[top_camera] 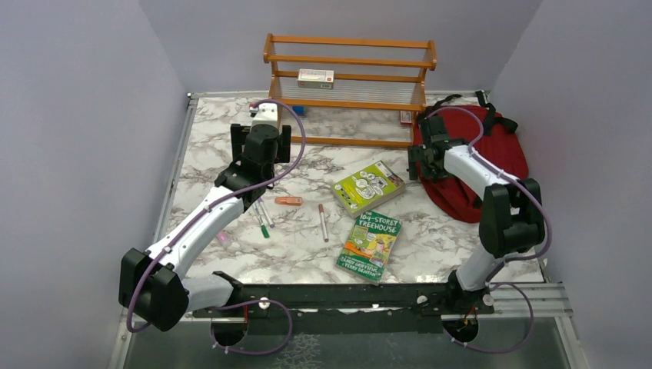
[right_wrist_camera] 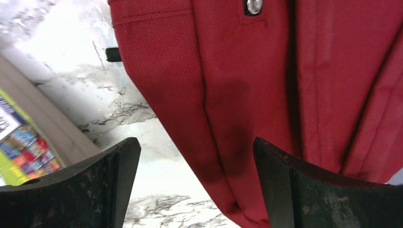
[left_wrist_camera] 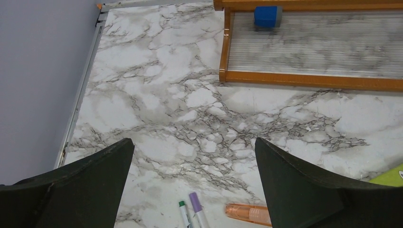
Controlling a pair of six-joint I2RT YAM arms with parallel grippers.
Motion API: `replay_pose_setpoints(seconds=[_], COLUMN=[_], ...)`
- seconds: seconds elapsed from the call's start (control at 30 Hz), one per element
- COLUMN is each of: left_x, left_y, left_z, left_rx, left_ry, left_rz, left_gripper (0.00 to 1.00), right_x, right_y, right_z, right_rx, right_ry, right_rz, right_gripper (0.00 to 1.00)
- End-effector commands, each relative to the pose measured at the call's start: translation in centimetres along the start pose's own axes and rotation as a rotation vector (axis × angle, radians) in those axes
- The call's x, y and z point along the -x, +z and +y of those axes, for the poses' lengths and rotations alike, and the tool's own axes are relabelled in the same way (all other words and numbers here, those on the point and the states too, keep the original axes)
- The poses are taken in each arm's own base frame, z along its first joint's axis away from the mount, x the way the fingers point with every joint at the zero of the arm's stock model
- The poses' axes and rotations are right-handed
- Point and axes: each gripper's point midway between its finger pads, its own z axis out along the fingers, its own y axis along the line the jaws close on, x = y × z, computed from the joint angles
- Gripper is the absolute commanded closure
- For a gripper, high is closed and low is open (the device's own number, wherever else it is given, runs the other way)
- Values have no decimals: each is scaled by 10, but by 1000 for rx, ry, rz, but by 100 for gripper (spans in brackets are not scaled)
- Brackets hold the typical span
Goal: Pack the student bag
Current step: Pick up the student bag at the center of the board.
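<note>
Dark red fabric: the student bag lies flat at the counter's far right, just beside the wooden rack. Right jaws: wide, holding nothing, poised over the bag's left edge. Left jaws: wide, holding nothing, above bare marble near two markers and an orange tube. Mid-counter I log a green book and the 104-Storey Treehouse book.

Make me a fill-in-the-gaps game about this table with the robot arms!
The student bag is dark ____. The white box sits on the wooden ____. The left end effector and right end effector both stand ____.
Missing words: red; shelf; open.
</note>
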Motion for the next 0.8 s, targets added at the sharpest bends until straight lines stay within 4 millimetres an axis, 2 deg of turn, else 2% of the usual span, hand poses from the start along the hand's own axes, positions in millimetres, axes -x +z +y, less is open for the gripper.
replay_pose_setpoints(seconds=[0.0, 0.2, 0.37, 0.47, 0.63, 0.7, 0.77], left_x=[2, -1, -2, 0, 1, 2, 2], left_y=[-4, -2, -1, -3, -4, -5, -6], left_z=[3, -1, -4, -4, -3, -4, -3], left_rx=[13, -3, -7, -8, -3, -5, -3], left_ry=[11, 14, 25, 25, 22, 21, 22], left_rz=[-12, -5, -6, -12, -17, -19, -22], left_gripper=[1, 1, 1, 1, 1, 1, 1], right_x=[-10, -9, -5, 1, 30, 41, 53], right_y=[16, 34, 46, 43, 10, -10, -31], right_z=[-4, -11, -22, -24, -16, -15, -17], right_rx=[-70, -179, -290, -303, -195, -149, -116], right_ry=[-64, -77, -64, -38, 79, 135, 188], right_rz=[52, 67, 44, -2, -158, -231, -300], right_gripper=[6, 11, 34, 46, 65, 83, 97])
